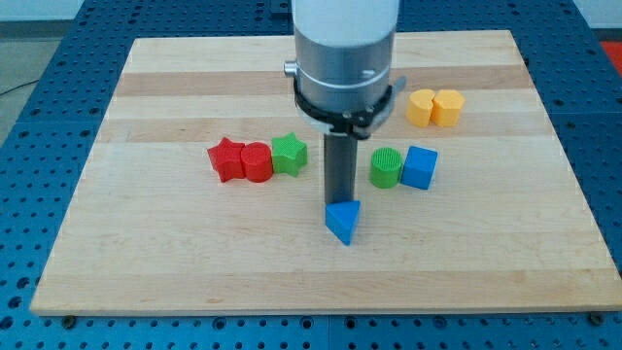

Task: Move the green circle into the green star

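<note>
The green circle stands right of the board's centre, touching a blue cube on its right. The green star lies left of centre, touching a red circle. My rod comes straight down between the two green blocks. My tip ends just behind the top of a blue triangle. The tip is below and left of the green circle and below and right of the green star, touching neither.
A red star lies left of the red circle. Two yellow blocks sit together at the upper right. The wooden board lies on a blue perforated table.
</note>
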